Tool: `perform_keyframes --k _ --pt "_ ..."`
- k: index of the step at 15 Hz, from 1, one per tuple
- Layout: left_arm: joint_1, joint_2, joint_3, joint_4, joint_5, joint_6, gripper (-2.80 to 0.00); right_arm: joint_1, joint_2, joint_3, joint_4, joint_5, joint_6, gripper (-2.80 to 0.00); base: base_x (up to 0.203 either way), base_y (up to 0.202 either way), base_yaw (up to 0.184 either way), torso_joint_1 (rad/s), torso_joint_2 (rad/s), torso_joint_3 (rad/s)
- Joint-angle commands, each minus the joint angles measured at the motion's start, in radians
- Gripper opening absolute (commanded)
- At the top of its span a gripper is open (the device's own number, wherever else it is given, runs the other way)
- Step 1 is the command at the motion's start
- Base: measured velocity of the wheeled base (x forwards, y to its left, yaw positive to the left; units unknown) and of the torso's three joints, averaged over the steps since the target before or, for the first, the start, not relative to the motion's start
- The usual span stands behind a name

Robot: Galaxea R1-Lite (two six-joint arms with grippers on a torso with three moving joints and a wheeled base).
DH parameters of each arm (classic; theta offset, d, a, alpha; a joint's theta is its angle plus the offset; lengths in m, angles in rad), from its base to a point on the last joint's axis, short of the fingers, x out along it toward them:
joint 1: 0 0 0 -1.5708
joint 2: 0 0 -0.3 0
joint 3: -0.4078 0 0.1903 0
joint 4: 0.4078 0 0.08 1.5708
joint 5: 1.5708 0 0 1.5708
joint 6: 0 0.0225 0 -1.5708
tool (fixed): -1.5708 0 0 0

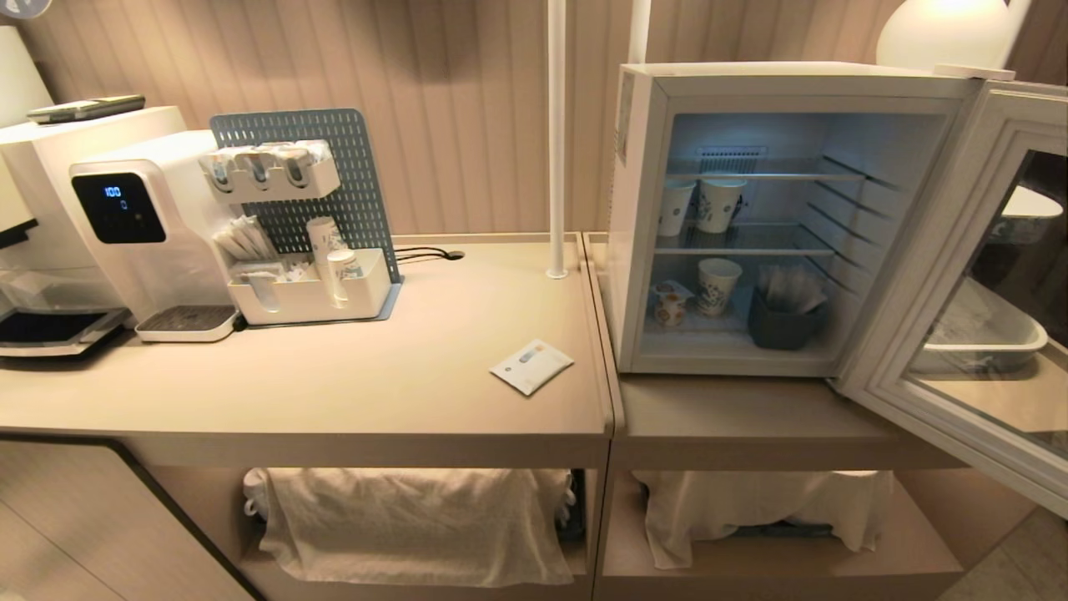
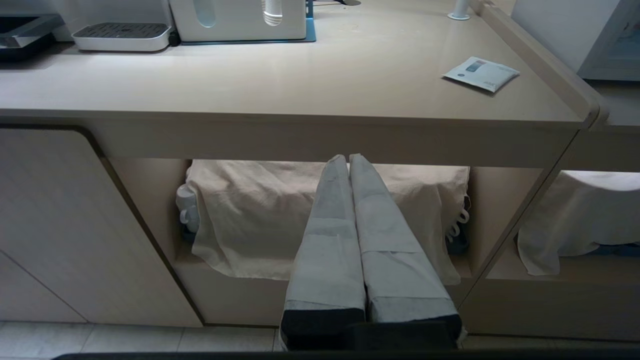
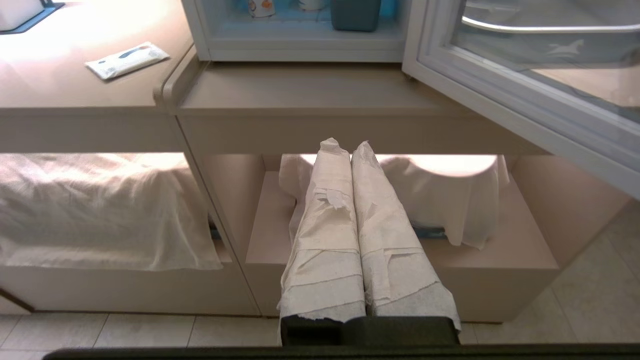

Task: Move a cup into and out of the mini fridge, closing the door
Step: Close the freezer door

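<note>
From my station I see the left pincer point(image 2: 349, 159) with its two paper-wrapped fingers pressed together, holding nothing and touching nothing. It hangs low in front of the cabinet, pointing at the draped cloth point(image 2: 250, 215) on the open shelf under the tabletop point(image 2: 280, 85). The right pincer point(image 3: 345, 147) is the same: wrapped fingers flat against each other, empty, aimed at the second cloth point(image 3: 450, 200) in the lower shelf beneath the mini fridge point(image 3: 300, 50). Neither arm shows in the head view; both sit parked below tabletop level.

Outward from there, the mini fridge point(image 1: 647, 209) stands on the right-hand unit with the door point(image 1: 968, 334) swung wide open to the right. The cup point(image 1: 670, 305) sits inside on the fridge floor, at the front left, just beside a taller patterned paper cup point(image 1: 717, 285). A dark bin point(image 1: 780, 325) holding packets stands to the right of those. Two more paper cups point(image 1: 705, 204) rest on the wire shelf above.

On the left tabletop a flat white sachet point(image 1: 531, 366) lies near the right edge, well apart from the rest. Farther left stand a water dispenser point(image 1: 142, 225) with a lit black display and a pegboard organiser point(image 1: 309, 242) with a white tray of supplies. A white pole point(image 1: 556, 133) rises between the organiser and the fridge. Ribbed beige wall panels run behind, and pale floor tiles show under the cabinets.
</note>
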Motion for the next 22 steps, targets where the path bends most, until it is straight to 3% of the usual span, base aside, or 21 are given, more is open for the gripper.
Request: perform_keyframes --k 1,6,22 --pt "0.0 0.0 0.0 0.0 0.0 0.0 -2.8 0.001 0.0 0.0 0.001 0.001 -0.001 -2.8 -0.155 0.0 0.001 0.002 0.0 0.002" --pt "0.0 0.0 0.0 0.0 0.0 0.0 -2.8 0.001 0.0 -0.001 0.003 0.001 -0.002 -2.8 -0.019 -0.038 -0.005 0.0 0.0 0.003" --pt "0.001 0.0 0.0 0.0 0.0 0.0 -2.8 0.001 0.0 -0.006 0.02 -0.001 -0.002 -2.8 0.0 -0.193 0.001 0.003 0.0 0.002"
